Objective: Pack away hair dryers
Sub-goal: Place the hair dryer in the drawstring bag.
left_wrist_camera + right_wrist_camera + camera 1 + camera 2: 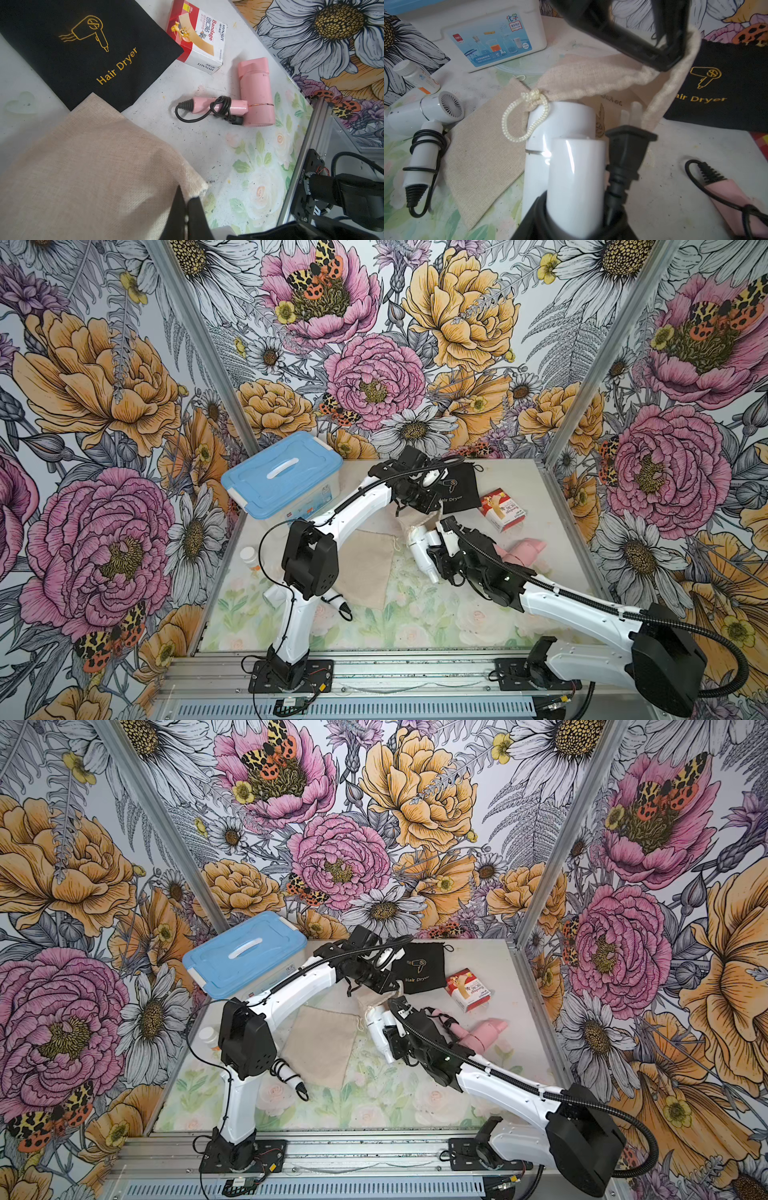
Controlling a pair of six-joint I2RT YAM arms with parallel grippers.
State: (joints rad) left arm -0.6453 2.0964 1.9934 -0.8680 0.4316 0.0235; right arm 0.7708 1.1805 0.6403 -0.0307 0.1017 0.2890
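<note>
At mid-tabletop (685,145), bagging: beige pouch (602,83) rim pinched up by left gripper (668,56), white hair dryer (571,162) clamped in right gripper (575,214), nose at mouth. Next: push in past the drawstring (527,116).

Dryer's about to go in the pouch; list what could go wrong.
The drawstring loop lies across the white dryer's nose; pushing on may snag it. The left gripper pinches only the held pouch's rim; the cloth could slip free. The plug juts out beside the dryer held by the right gripper and may catch the rim.
</note>
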